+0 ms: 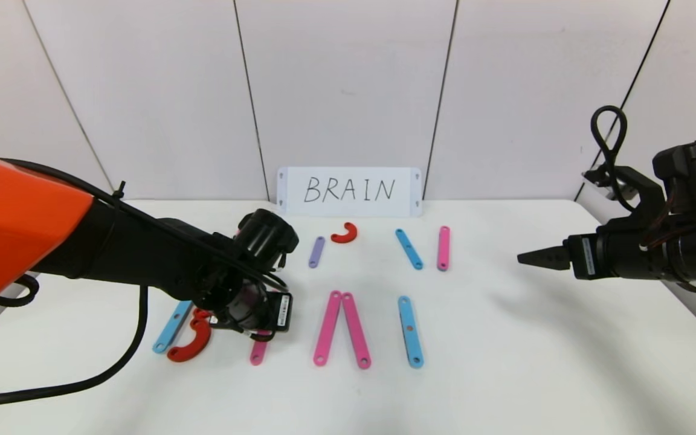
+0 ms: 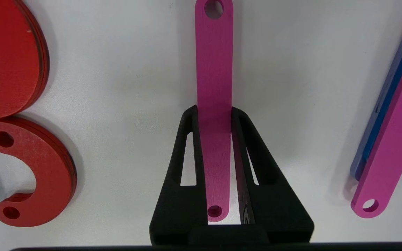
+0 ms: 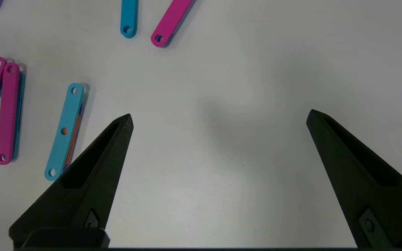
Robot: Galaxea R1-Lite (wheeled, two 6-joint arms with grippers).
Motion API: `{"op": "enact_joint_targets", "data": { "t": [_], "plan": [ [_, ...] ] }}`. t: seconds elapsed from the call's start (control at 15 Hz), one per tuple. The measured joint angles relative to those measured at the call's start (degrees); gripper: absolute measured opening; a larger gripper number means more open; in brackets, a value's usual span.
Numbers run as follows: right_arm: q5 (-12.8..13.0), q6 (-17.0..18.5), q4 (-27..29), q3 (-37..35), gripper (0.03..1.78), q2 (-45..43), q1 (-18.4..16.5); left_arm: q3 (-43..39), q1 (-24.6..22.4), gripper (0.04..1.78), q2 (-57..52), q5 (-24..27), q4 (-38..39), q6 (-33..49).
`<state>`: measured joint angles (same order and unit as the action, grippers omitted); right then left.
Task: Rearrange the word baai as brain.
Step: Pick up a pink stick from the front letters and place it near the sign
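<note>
The word's flat strips lie on the white table (image 1: pixel 505 338). My left gripper (image 2: pixel 215 111) points down at the front left, shut on a pink bar (image 2: pixel 214 69) that lies flat; the bar's end (image 1: pixel 257 353) sticks out below the wrist. Two red C-curves (image 2: pixel 40 177) and a blue bar (image 1: pixel 171 326) lie just left of it. Right of it stand two pink bars in a V (image 1: pixel 342 329) and a blue bar (image 1: pixel 410 331). My right gripper (image 3: pixel 220 116) hangs open above bare table at the right (image 1: pixel 535 258).
A white card with handwritten BRAIN (image 1: pixel 349 191) leans on the back wall. In front of it lie a short purple bar (image 1: pixel 316 251), a small red curve (image 1: pixel 344 232), a blue bar (image 1: pixel 409 248) and a pink bar (image 1: pixel 443 248).
</note>
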<state>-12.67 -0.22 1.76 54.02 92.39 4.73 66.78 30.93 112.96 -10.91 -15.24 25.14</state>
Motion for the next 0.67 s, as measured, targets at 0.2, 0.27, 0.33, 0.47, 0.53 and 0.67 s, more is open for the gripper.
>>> {"op": "enact_joint_targets", "data": {
  "t": [0.2,0.27,0.33,0.47,0.53,0.67],
  "plan": [
    [-0.04,0.00,0.00,-0.05,1.74,-0.09,-0.05,3.01,0.02,0.28,-1.35,0.26,-0.02,-1.30],
    [-0.06,0.06,0.00,-0.05,1.74,-0.17,-0.20,4.63,0.02,0.28,-1.66,0.33,0.00,-1.99],
    [-0.09,0.11,0.00,-0.07,1.74,-0.26,-0.38,6.36,0.02,0.28,-1.77,0.44,-0.02,-2.76],
    [-0.09,0.22,0.00,-0.16,1.74,-0.37,-0.62,10.48,0.44,0.28,-1.35,1.21,-0.05,-3.62],
    [-0.09,0.22,0.00,-0.20,1.74,-0.46,-0.66,12.65,0.79,0.28,-0.80,1.96,-0.05,-3.86],
    [-0.28,0.35,0.00,-0.16,1.74,-0.61,-1.10,17.79,1.51,0.28,1.05,3.04,-0.09,-5.08]
  ]
}}
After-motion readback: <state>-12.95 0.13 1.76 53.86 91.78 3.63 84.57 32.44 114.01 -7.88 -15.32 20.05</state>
